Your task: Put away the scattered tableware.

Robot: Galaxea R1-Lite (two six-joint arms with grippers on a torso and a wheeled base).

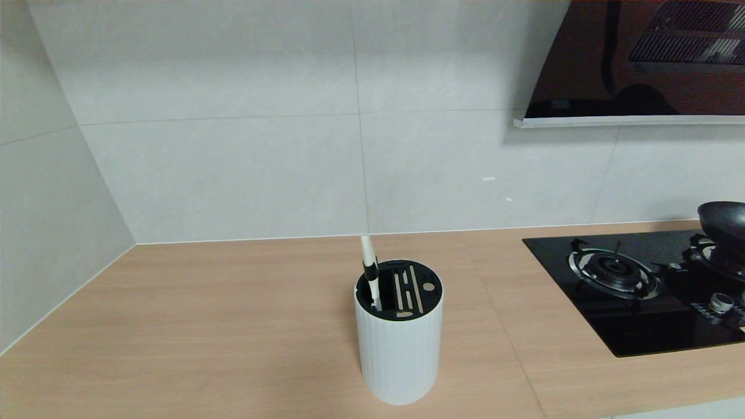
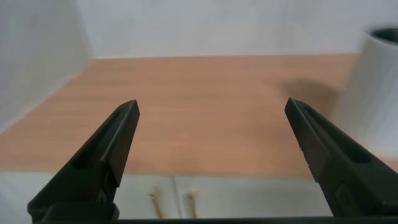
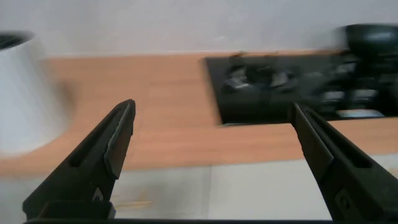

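Left gripper (image 2: 211, 106): jaws spread wide, nothing held, at the front edge of the light wooden countertop (image 1: 233, 326). Right gripper (image 3: 212, 107): same, wide open and empty. The white ribbed cylindrical utensil holder with black slotted top (image 1: 399, 343) stands upright on the countertop near the front, between the two grippers. A white-and-black utensil handle (image 1: 369, 262) sticks up from the holder's left-side opening, slightly tilted. Black glass gas hob (image 1: 628, 326) to the right, well apart, with a dark wok (image 1: 724, 224) on its right-hand burner.
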